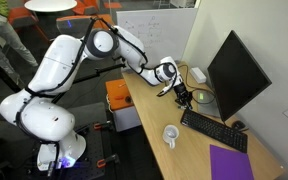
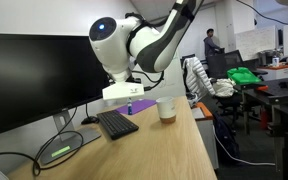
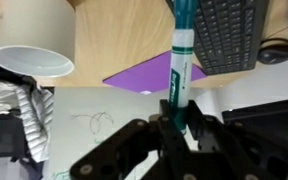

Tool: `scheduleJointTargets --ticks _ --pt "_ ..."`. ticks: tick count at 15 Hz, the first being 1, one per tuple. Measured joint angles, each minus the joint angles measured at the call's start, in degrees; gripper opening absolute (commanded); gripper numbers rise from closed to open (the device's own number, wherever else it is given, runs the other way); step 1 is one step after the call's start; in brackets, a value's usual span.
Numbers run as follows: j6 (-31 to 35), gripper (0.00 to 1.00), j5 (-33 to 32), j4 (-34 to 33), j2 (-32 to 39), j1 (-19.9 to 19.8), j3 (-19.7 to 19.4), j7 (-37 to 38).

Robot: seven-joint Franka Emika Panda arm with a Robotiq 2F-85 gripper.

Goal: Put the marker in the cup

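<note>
Glossy white rounded arm (image 1: 56, 68) with dark joints and black end effector (image 1: 182, 97).

Surface (image 1: 144, 115): pale wood-look top, smooth, matt.
Cup (image 1: 171, 135): white, smooth, slight gloss, ceramic look.
Marker (image 3: 179, 70): smooth plastic barrel, white with teal ends, faint sheen.
Keyboard (image 1: 214, 130): black matt plastic.
Monitor (image 2: 34, 80): smooth black screen, matt black frame.
Purple sheet (image 3: 134, 80): flat, matt; paper or plastic, cannot tell.
Arm (image 1: 59, 65): white glossy shell, plastic look; black bands at joints.
Gripper (image 3: 176, 125): black, matt; plastic or metal, cannot tell.
</note>
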State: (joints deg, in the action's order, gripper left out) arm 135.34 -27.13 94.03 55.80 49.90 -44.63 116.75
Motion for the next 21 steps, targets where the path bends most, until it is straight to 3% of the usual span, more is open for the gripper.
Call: scheduleJointTargets --ticks 5,10,15,21 --pt "-12.1 0.06 -9.0 -1.3 3.0 0.2 -0.1 11.2" --pt "-26.8 0.06 -16.1 -2.0 3.6 -0.4 2.5 14.5" --pt "-38.0 0.06 -20.6 -1.9 1.8 -3.4 11.7 17.5" --pt "-48.3 0.06 -26.2 -1.1 -1.6 -11.8 23.6 24.7"
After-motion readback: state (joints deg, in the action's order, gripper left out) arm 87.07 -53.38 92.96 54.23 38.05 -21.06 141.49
